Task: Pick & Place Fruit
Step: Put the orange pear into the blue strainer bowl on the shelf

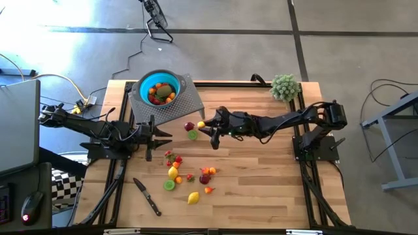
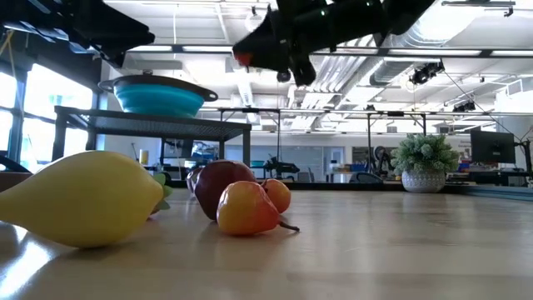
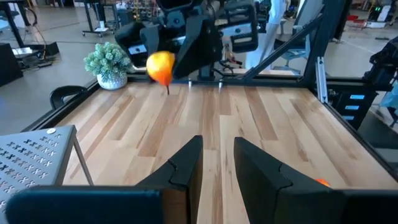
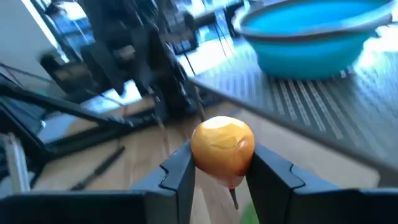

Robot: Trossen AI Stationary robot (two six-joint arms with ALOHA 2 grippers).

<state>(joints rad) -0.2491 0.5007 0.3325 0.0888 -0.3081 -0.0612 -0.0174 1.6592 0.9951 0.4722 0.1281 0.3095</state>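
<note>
R gripper clamps yellow-orange fruit nr teal bowl; L gripper empty, fingers apart.

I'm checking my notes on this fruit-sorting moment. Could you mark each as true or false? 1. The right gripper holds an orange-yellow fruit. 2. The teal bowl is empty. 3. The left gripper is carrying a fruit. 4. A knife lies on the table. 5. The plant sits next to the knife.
1. True: the right gripper is shut on the orange-yellow fruit, held above the table.
2. False: the teal bowl already holds several fruits.
3. False: the left gripper holds nothing between its fingers.
4. True: the black-handled knife lies near the table's front edge.
5. False: the plant sits at the far right corner, well apart from the knife.
</note>
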